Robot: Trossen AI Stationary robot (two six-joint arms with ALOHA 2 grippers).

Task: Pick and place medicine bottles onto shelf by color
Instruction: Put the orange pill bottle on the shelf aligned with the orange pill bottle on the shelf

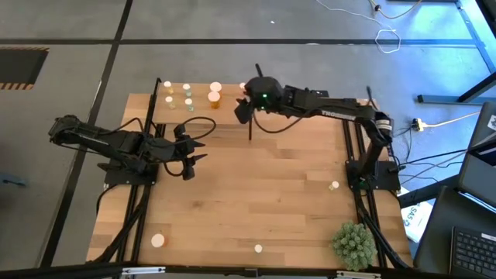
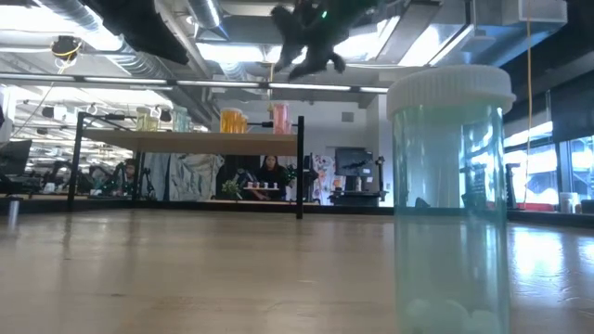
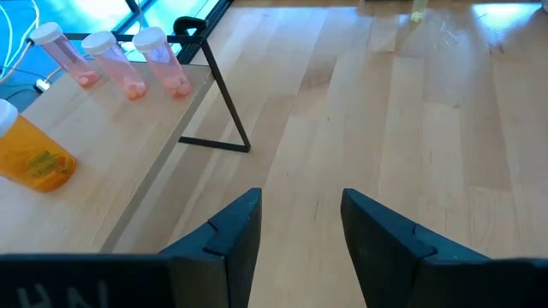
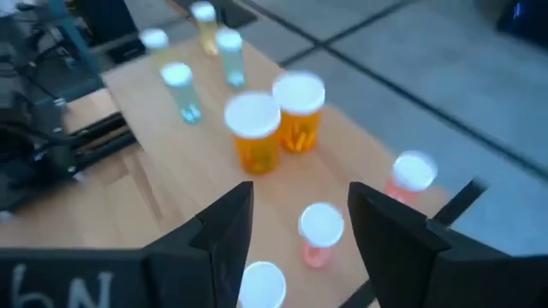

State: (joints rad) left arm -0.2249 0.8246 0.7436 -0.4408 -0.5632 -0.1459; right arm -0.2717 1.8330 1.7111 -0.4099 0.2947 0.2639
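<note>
While most medicine bottles (image 4: 276,121) already stand on the shelf (image 1: 198,108) at the table's far edge, grouped pale green, orange and reddish, three wait well apart on the tabletop (image 1: 256,194), one pale green bottle (image 2: 452,199) right by the low camera. The right gripper (image 4: 300,231) hovers just above the reddish group, so a careless descent could topple a capped bottle there. Its jaws stand partly open, holding nothing. The left gripper (image 3: 300,235) hangs over bare wood beside the shelf, equally parted and empty.
</note>
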